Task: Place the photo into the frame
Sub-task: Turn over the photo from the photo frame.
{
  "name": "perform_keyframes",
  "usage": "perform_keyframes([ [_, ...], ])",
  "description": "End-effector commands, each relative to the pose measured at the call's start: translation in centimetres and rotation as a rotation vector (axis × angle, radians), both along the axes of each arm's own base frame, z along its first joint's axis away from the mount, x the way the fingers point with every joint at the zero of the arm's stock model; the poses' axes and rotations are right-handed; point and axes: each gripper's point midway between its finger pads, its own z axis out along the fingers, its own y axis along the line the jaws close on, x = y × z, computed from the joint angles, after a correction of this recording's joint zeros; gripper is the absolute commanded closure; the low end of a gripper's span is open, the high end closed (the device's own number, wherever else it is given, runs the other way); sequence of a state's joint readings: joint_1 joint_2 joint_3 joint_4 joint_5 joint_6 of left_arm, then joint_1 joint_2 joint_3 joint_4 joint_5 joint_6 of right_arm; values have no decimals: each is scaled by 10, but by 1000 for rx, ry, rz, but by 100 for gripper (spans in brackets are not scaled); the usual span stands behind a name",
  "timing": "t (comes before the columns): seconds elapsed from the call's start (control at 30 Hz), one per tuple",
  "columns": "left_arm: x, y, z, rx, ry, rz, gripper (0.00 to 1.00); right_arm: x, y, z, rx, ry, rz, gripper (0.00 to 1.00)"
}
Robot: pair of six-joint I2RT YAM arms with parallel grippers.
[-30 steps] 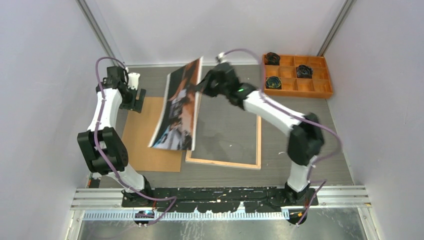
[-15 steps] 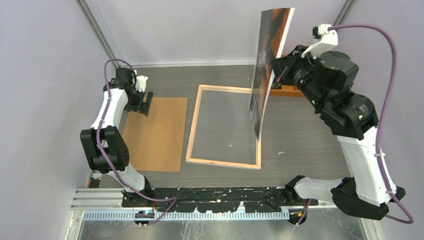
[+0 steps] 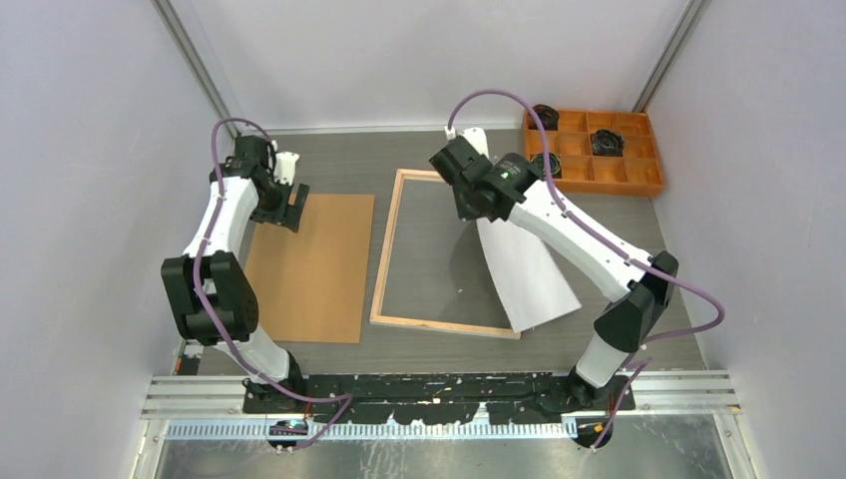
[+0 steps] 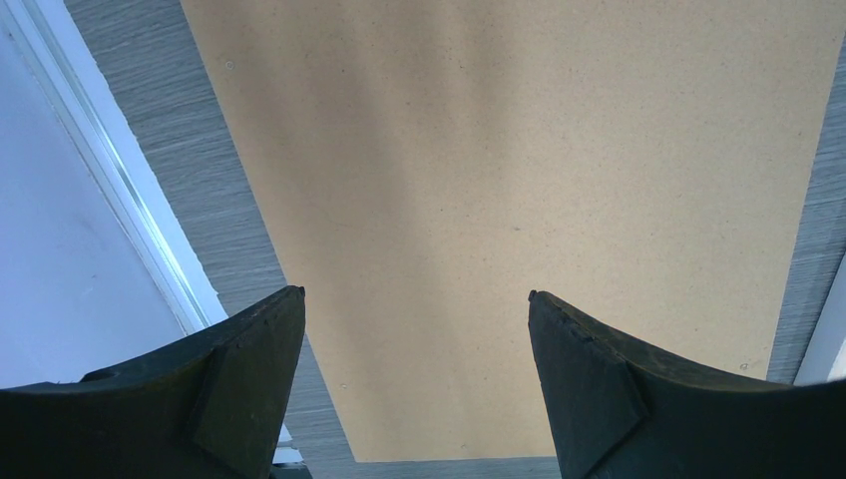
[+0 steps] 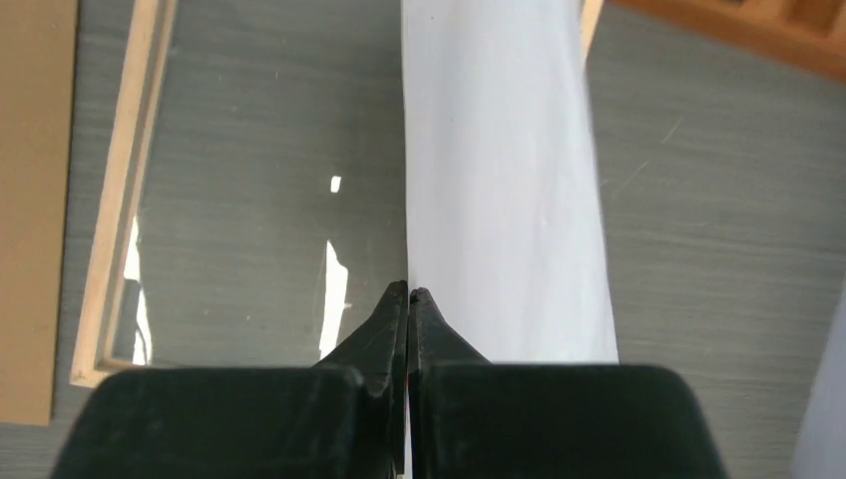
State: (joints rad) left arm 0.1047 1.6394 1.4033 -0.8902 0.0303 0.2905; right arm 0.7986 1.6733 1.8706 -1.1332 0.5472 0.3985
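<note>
The right gripper (image 5: 409, 291) has its fingers pinched together on the edge of the photo (image 5: 499, 180); the photo hangs white back up, sloping down across the right rail of the frame (image 3: 384, 261), its near end at the frame's near right corner; the frame lies flat on the table (image 3: 349, 160), wood side up; just left lies a brown board (image 4: 519, 150); over its far end hovers the left gripper (image 4: 415, 292), jaws wide apart and empty; an orange tray (image 3: 638, 182) sits far right.

Photo (image 3: 527, 274), white back up, bowed, slanting across right rail of frame (image 5: 120, 200); frame flat, wood side up.
</note>
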Motion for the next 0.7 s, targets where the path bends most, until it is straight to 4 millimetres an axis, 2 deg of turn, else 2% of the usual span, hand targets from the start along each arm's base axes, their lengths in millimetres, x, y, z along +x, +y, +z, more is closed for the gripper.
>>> perform_keyframes([
  [0.0,-2,-3,10,-13,-25,4,17,6,28,12,327,-37,-101,99],
  [0.13,-3,-2,10,-7,-26,3,17,28,62,-21,581,108,-187,99],
  [0.27,-4,-2,10,-5,-26,-1,16,58,79,-49,805,213,-323,99],
  [0.4,-5,-1,5,3,-18,-4,17,79,75,-69,839,179,-516,99],
  [0.5,-5,0,1,8,-13,-7,17,87,76,-75,871,116,-596,99],
  [0.67,-2,2,-3,18,-6,-10,17,95,89,-89,850,114,-617,99],
])
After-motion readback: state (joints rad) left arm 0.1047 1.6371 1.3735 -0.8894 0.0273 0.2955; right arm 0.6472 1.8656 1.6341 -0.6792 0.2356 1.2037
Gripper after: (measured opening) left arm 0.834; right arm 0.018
